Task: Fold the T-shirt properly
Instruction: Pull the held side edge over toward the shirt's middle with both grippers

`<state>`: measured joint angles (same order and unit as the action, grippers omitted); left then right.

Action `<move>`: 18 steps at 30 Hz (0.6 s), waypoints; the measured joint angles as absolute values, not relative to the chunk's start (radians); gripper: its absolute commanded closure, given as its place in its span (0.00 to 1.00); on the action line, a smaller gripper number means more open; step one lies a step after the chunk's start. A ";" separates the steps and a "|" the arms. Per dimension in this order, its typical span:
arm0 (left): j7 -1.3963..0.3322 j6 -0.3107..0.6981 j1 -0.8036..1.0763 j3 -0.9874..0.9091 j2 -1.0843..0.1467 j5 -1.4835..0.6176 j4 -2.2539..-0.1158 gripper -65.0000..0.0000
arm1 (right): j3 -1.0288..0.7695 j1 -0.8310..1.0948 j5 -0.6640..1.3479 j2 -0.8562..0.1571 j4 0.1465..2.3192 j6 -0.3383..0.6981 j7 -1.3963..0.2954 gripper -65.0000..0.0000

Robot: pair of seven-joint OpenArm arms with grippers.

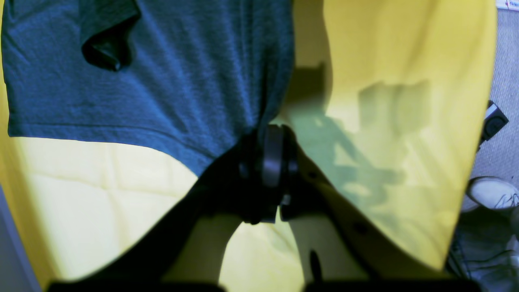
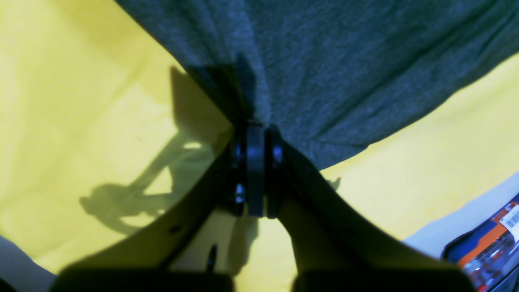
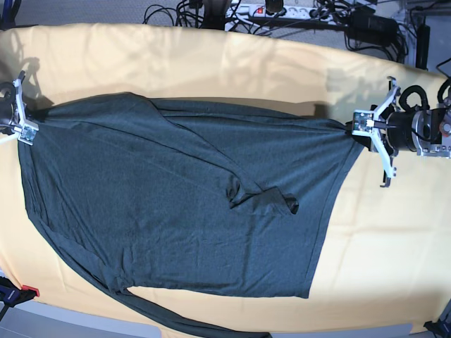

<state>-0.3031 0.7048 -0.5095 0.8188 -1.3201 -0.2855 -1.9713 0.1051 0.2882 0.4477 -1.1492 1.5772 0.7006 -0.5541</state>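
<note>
Across the yellow cloth (image 3: 211, 63) the shirt (image 3: 176, 232) lies spread, left gripper (image 3: 368, 125) and right gripper (image 3: 22, 121) each clamped on an opposite far corner, likely pulling it taut for a flat fold (one sleeve (image 3: 261, 201) lies across the body).

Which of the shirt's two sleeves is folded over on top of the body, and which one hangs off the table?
The sleeve ending mid-shirt lies on the T-shirt; the other sleeve trails along the table's near edge.
</note>
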 measured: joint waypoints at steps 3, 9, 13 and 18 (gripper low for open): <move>-0.295 0.701 -0.493 0.819 -1.344 -0.292 -1.972 1.00 | 0.105 0.289 0.490 -1.155 1.577 0.701 -0.595 1.00; -0.295 0.699 -0.390 0.819 -1.361 -0.271 -1.987 1.00 | 0.105 0.344 0.532 -1.230 1.599 0.701 -0.596 1.00; -0.295 0.700 -0.374 0.819 -1.361 -0.255 -2.016 1.00 | 0.103 0.382 0.535 -1.261 1.634 0.700 -0.601 1.00; -0.296 0.700 -0.374 0.819 -1.398 -0.262 -2.056 1.00 | 0.103 0.442 0.594 -1.262 1.670 0.700 -0.678 1.00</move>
